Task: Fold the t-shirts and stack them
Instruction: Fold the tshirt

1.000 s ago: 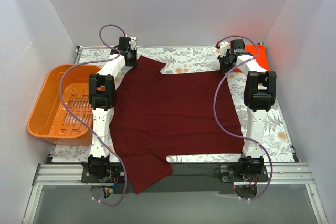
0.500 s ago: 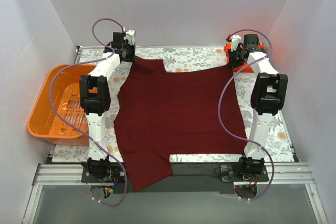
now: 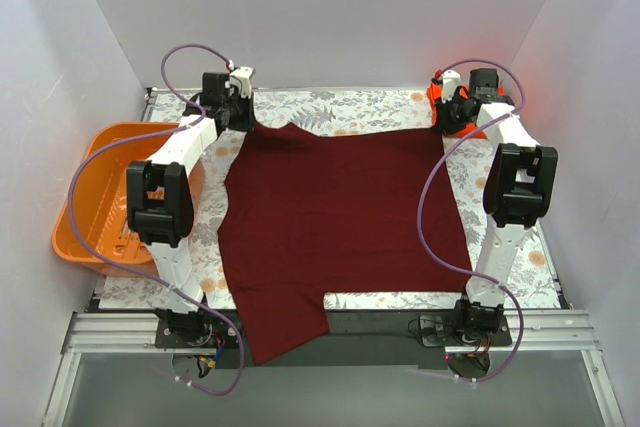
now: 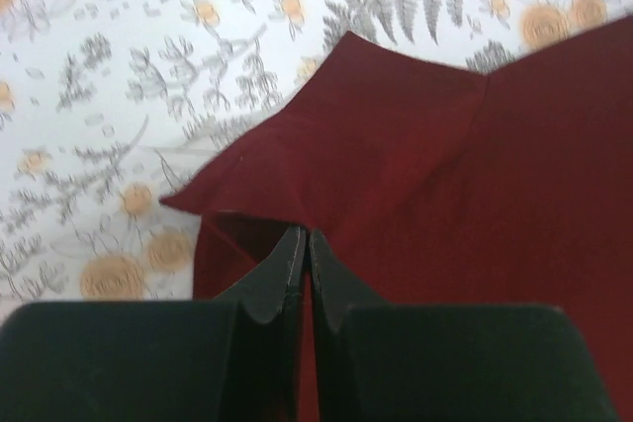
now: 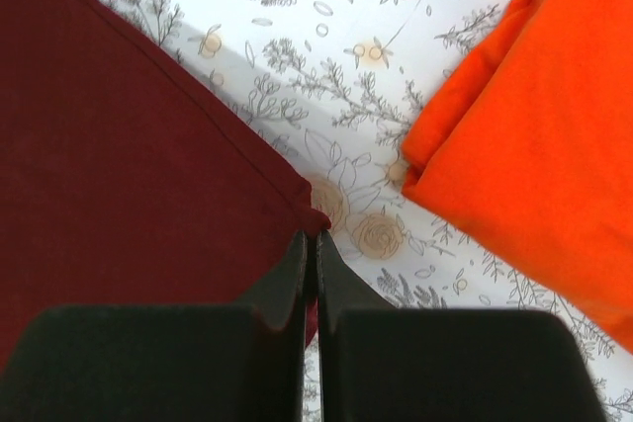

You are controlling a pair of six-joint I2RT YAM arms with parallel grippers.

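The dark maroon t-shirt (image 3: 340,217) lies spread on the flowered table, one sleeve hanging over the near edge. My left gripper (image 3: 232,112) is shut on its far left corner, seen in the left wrist view (image 4: 396,145) as a lifted fold pinched between the fingers (image 4: 282,274). My right gripper (image 3: 452,119) is shut on the far right corner (image 5: 148,145), with the fingers (image 5: 295,274) clamped on the cloth's tip. The folded orange-red t-shirt (image 5: 544,145) lies just right of that corner, mostly hidden behind the right arm in the top view (image 3: 490,117).
An orange plastic basket (image 3: 105,197) stands off the table's left edge. White walls close in the back and sides. The flowered tablecloth (image 3: 360,102) shows bare along the far edge and beside the shirt.
Both grippers have lifted the shirt's corners, pulling its far edge straighter and wider. The left arm has swung toward the basket.
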